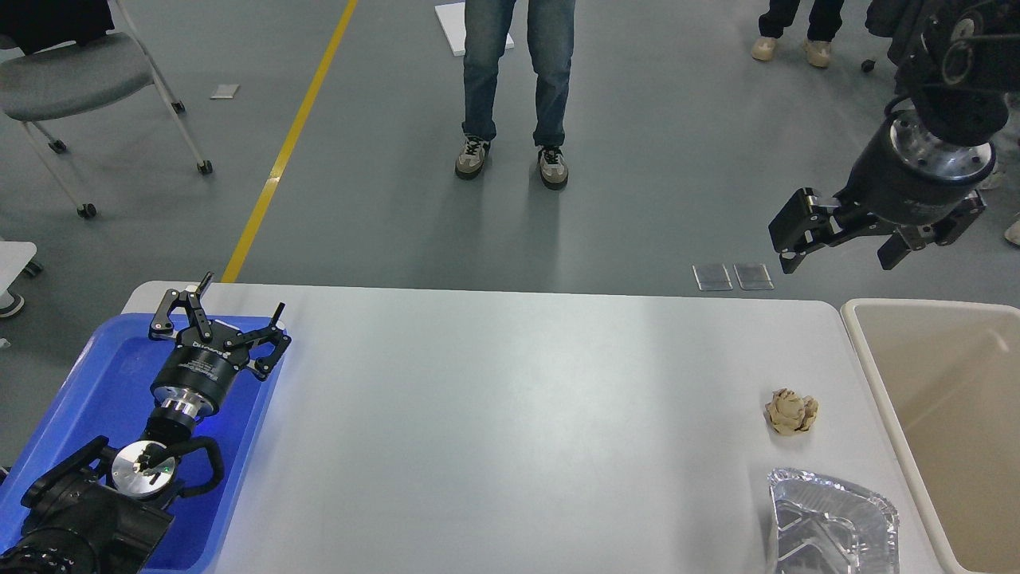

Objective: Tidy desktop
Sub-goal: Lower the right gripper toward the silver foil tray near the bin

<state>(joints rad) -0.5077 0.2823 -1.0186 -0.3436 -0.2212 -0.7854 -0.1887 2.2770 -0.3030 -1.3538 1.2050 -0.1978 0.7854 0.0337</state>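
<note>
— Table (510, 414) nearly bare ahead of us: paper wad (791, 411) and foil tray (829, 522) remain near the bin (932, 399).
— Left claw (231, 307) wide over the blue tray (88, 399), right claw (841, 247) wide, both empty. We read no lettering.

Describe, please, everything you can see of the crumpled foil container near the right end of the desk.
The crumpled silver aluminium-foil container lies on the light grey-white desktop at its near right corner, cut off by the view's lower edge. Its rim is bent and its walls creased. It looks empty, sits beside the beige bin, and no claw touches it.
</note>
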